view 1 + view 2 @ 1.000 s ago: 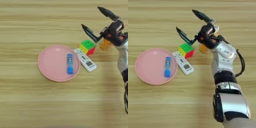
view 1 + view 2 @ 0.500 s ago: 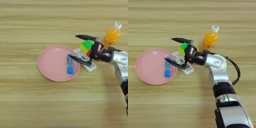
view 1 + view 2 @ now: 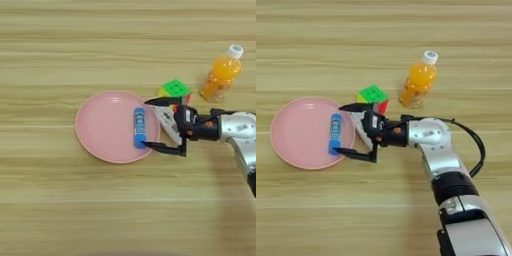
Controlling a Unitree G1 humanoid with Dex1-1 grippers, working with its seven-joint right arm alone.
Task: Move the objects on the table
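I see the blue tube [image 3: 139, 127] lying on the right part of the pink plate [image 3: 102, 127], mid-table [image 3: 60, 210]. My right gripper [image 3: 145, 123] is spread wide at the plate's right rim, holding nothing. Cube [image 3: 175, 89] just behind; orange bottle [image 3: 221, 75] upright, further right.

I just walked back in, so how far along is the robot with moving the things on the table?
Nothing looks finished. The blue tube lies on the pink plate, and the open right gripper reaches over the plate's right rim, fingertips at either end of the tube, not yet closed on it. The orange-drink bottle stands apart, untouched; the puzzle cube sits behind the gripper.
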